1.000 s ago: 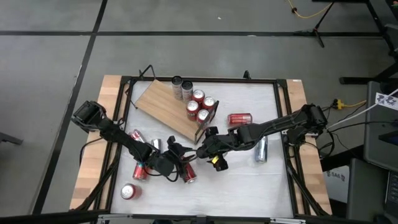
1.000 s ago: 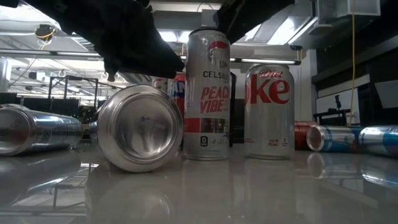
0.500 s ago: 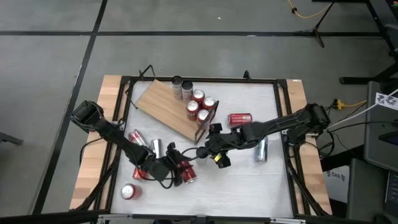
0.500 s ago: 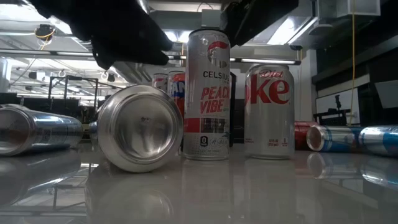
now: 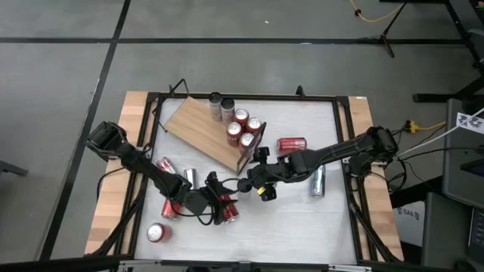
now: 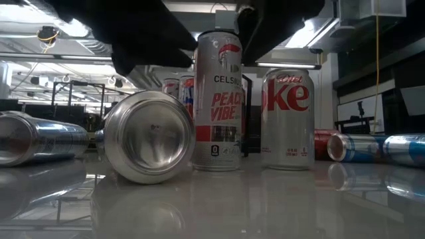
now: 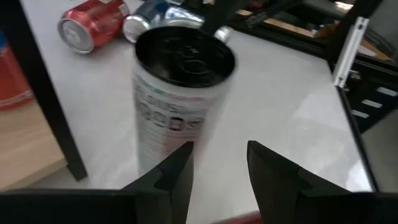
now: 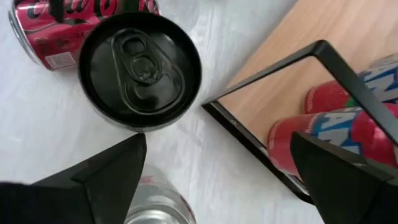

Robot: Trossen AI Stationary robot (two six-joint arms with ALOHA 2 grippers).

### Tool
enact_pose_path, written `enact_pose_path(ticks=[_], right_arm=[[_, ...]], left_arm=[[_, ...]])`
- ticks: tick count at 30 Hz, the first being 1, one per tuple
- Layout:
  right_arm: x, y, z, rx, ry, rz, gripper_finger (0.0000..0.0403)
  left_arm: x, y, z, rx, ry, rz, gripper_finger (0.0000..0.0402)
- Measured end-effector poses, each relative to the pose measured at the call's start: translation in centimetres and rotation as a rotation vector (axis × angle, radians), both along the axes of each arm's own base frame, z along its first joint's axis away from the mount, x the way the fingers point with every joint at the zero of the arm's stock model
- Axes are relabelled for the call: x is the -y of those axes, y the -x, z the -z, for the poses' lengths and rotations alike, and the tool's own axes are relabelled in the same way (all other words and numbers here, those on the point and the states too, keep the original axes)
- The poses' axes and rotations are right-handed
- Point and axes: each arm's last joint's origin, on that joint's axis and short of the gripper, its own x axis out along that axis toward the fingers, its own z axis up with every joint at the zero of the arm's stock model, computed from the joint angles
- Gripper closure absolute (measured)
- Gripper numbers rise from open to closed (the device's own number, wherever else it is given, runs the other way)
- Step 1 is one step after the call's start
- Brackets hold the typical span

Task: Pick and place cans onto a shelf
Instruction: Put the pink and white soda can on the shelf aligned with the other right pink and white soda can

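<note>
High view: shelf [image 5: 198,128] lies flat on the table [image 5: 302,219], black frame at its near end. 4 red cans [image 5: 243,128] stand on it by the frame, and 2 dark-topped cans [image 5: 220,106] stand on it too, near its far edge. The rest are scattered: red can [image 5: 291,143] and blue-silver can [image 5: 318,181] lying at the right, several red ones near the left arm. Left tool [image 5: 214,198] and right tool [image 5: 253,180] are close together, just in front of the frame.

Low view: slim silver can [image 6: 218,99] is upright with a wider silver can [image 6: 287,119] beside it. A can lying end-on [image 6: 149,136] sits near the slim one. Both arms are dark overhead.

Left wrist view: left tool [image 7: 217,168] is part open and empty. The slim can [image 7: 180,99] stands just ahead of its fingers.

Right wrist view: right tool [image 8: 217,168] is spread wide and empty, above an upright can top [image 8: 140,74]. A red can lying on its side [image 8: 56,25] is close by, and the shelf frame [image 8: 280,68] is on the other side.

Handling guess: cans are light, thin-walled, smooth and slippery. The slim one looks easy to tip. Take hold mid-body across the width with a modest squeeze.

In the way: the lying can rolls if bumped, the frame bar is close, and the 2 arms crowd each other.
</note>
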Motion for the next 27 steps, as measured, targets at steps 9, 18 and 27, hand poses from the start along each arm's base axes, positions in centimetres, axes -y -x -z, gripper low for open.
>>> enact_pose_path(ticks=[9, 18, 27], right_arm=[[-0.3, 0.0, 0.1, -0.018, -0.071, -0.046, 0.0013], [-0.6, -0.4, -0.2, 0.025, -0.137, -0.084, 0.0013], [-0.8, -0.5, -0.2, 0.022, -0.179, -0.113, 0.0013]], left_arm=[[-1.3, -0.4, 0.3, -0.033, -0.022, -0.045, 0.0261], [-1.8, 0.0, 0.8, -0.088, -0.155, -0.103, 0.0261], [-2.1, 0.0, 0.6, -0.066, -0.232, -0.186, 0.0261]])
